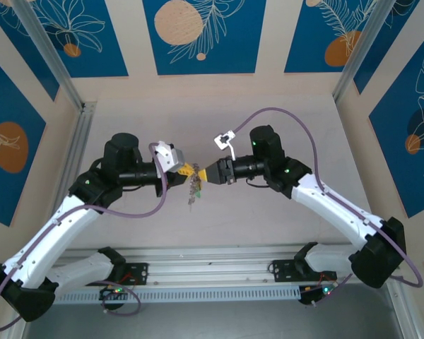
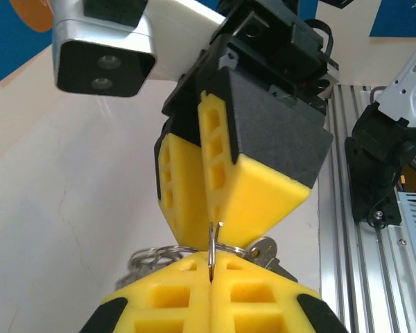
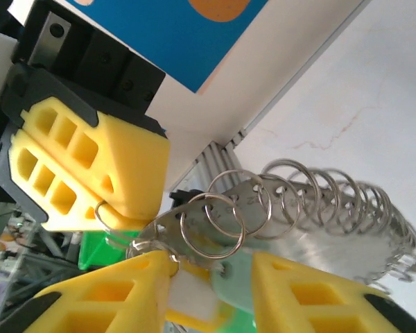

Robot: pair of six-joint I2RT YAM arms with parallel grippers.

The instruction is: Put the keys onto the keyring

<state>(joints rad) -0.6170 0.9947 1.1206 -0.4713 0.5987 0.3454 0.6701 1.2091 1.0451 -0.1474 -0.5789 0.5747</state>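
My two grippers meet tip to tip above the middle of the table. The left gripper (image 1: 189,169) (image 2: 211,269) is shut on one thin silver ring of the keyring (image 2: 152,258) (image 3: 319,194), a chain of several linked silver rings that hangs below both grippers (image 1: 193,189). A flat silvery key (image 2: 263,251) (image 3: 177,222) hangs on rings right at the pinch. The right gripper (image 1: 202,173) (image 3: 211,269) stands open, its yellow fingers (image 3: 104,295) apart on either side of the pale green tag (image 3: 233,282). Whether they touch the tag I cannot tell.
An aluminium rail (image 1: 212,258) runs along the table's near edge in front of the arm bases. Frame posts (image 1: 76,134) and blue patterned panels stand at the sides and the back. The pale tabletop (image 1: 212,116) lies beyond the grippers.
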